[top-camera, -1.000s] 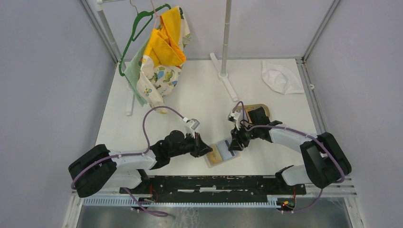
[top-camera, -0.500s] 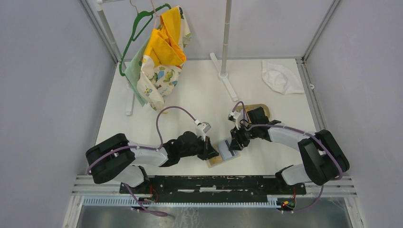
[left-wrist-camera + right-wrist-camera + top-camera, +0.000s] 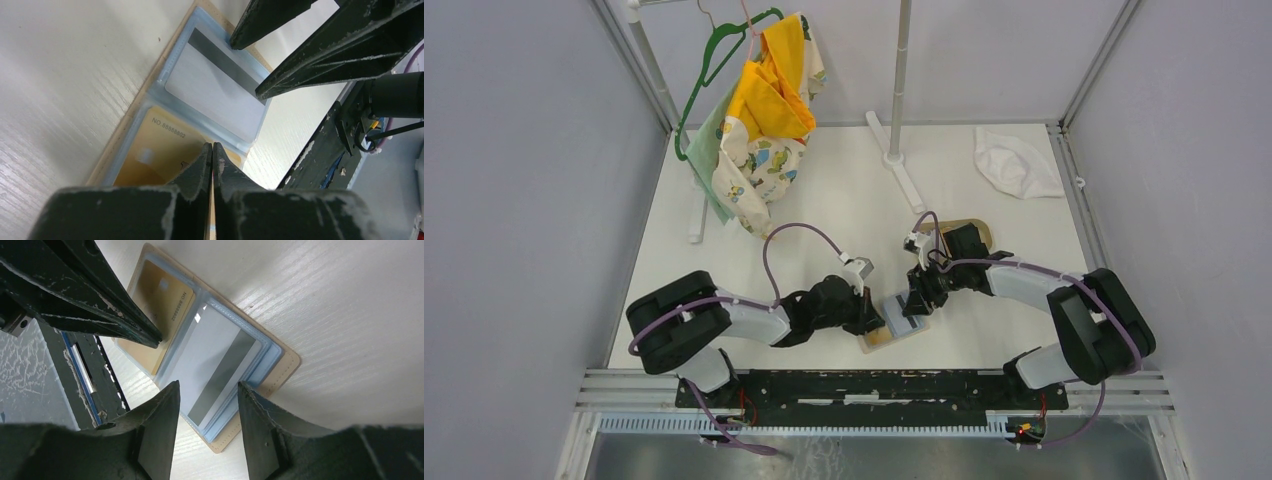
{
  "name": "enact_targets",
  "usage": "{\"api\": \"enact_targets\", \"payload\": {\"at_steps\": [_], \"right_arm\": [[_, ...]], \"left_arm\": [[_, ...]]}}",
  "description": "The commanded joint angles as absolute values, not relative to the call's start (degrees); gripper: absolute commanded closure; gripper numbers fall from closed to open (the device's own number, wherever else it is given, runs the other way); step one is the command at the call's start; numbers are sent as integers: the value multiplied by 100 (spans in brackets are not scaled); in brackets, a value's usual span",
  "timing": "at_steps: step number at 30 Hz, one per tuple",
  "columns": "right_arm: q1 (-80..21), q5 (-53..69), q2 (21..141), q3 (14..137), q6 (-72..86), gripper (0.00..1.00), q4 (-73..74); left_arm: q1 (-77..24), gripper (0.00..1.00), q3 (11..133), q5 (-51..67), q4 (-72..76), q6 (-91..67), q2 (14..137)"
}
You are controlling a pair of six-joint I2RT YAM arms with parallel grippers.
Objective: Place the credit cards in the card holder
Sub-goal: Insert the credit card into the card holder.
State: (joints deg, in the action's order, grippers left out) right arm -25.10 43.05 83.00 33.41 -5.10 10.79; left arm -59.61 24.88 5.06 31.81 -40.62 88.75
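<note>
The card holder [image 3: 896,328] lies open and flat near the table's front edge, tan outside [image 3: 287,362] with light blue clear sleeves. A white-grey credit card [image 3: 215,95] with a dark stripe sits in one sleeve and a gold one [image 3: 160,155] in the sleeve beside it. My left gripper [image 3: 212,146] is shut, its tips resting on the gold card's [image 3: 160,295] sleeve; nothing shows between the fingers. My right gripper [image 3: 207,390] is open, its fingers standing over the striped card [image 3: 215,365] from the opposite side. In the top view the left gripper [image 3: 876,320] and the right gripper [image 3: 914,305] meet over the holder.
An oval tan tray [image 3: 972,226] lies partly under my right arm. A white cloth [image 3: 1014,162] sits at the back right. Clothes on a green hanger [image 3: 759,120] hang at the back left, and a rack foot [image 3: 904,172] stands mid-back. The black base rail [image 3: 874,385] runs just in front of the holder.
My left arm has reached right to the card holder, and its jaws have closed. The right gripper stayed over the holder and opened a little wider.
</note>
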Motion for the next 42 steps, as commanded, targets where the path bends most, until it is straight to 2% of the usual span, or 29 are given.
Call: {"api": "enact_targets", "payload": {"at_steps": [1,9,22,32,42], "right_arm": [[-2504,3919,8439,3410,-446,47,1000],[-2425,3705,8187,3401,-502,43,975],[-2418,4244,8456,3421,-387,46,976],[-2304,4581,7563,3296,-616,45,720],[-2315,4649,8192,3349,-441,49,829]], "left_arm": [[-5985,94,2696,208,3094,-4025,8996],[-5979,96,2750,114,3030,-4034,9157],[-5984,97,2804,136,3030,-4034,9287],[-5986,98,2810,124,3026,-4041,9317],[-5984,98,2839,149,3032,-4043,9361]]}}
